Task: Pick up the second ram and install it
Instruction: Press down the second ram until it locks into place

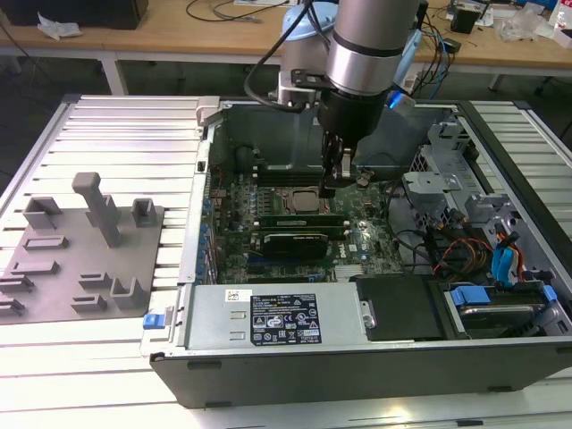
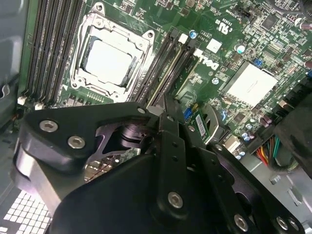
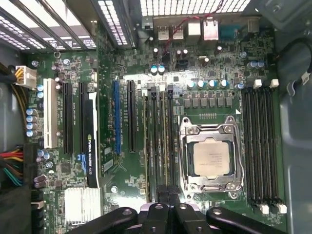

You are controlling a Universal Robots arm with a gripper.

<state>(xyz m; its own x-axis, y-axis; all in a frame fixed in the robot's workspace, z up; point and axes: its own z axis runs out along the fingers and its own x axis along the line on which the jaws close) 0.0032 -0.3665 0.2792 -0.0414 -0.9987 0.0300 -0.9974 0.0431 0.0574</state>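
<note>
The second ram (image 2: 170, 67) is a thin dark strip with a pale top edge, standing in a slot right beside the CPU socket (image 2: 108, 59). In the first wrist view the ram (image 3: 168, 141) runs along the slot bank next to the socket (image 3: 210, 157). My gripper (image 2: 165, 103) hangs over one end of that strip with its fingers pressed together and no gap showing. Whether the tips touch the ram I cannot tell. In the exterior view the gripper (image 1: 330, 186) is low inside the open case, just above the slots (image 1: 299, 221) by the socket.
A grey tray (image 1: 85, 259) with moulded blocks lies at the exterior view's left. A graphics card (image 1: 290, 241) sits near the slots. Drive cages and cables (image 1: 474, 241) crowd the exterior view's right. The power supply (image 1: 277, 322) lines the case's front.
</note>
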